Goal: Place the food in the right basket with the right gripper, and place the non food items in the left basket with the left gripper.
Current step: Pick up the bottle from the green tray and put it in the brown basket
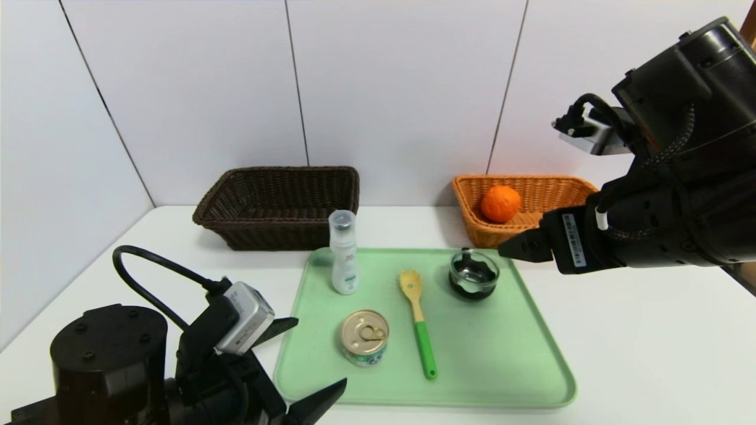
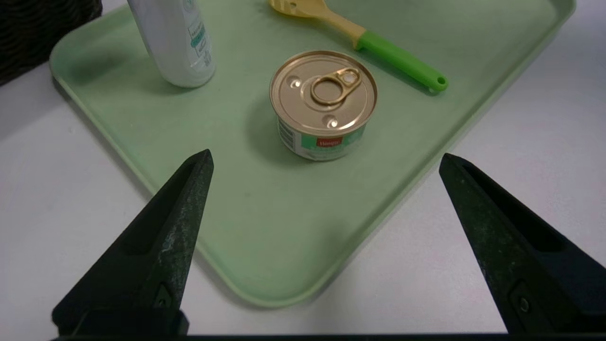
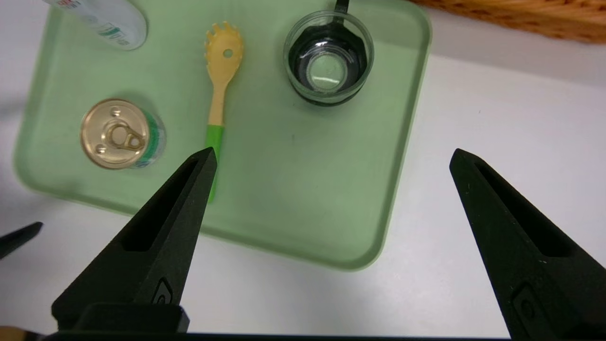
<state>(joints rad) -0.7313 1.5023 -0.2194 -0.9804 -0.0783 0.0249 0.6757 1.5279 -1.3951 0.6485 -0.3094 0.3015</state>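
nearest you, at the lower left of the head view, your left gripper (image 1: 307, 363) hangs just off the near left corner of the pale green tray (image 1: 520, 378), its two black fingers spread wide and holding nothing; in its own wrist view the fingertips (image 2: 201, 163) frame the tray corner with the tin can beyond them; on the tray, the tin can (image 1: 364, 337) stands upright near the front, gold pull-ring lid up, green and white label round its side; just beside it on its right lies the pasta spoon (image 1: 418, 321), flat, green handle toward you and yellow pronged head pointing away; behind the can the slim white bottle (image 1: 344, 252) stands upright near the tray's far left edge; at the far right corner of the tray sits the dark glass dish (image 1: 473, 273), open side up, apart from the spoon; your right gripper (image 3: 331, 156) hovers high on the right, above the table beside the tray's right edge, fingers spread wide and empty; in the head view only one fingertip (image 1: 512, 248) shows, close by the dish, though whether it is level with it or well above you probably cannot judge from there; farthest back against the wall, the dark brown left basket (image 1: 277, 206) stands behind the bottle; the orange-tan right basket (image 1: 472, 206) stands behind the dish, and the round orange fruit (image 1: 500, 203) already lies inside it.
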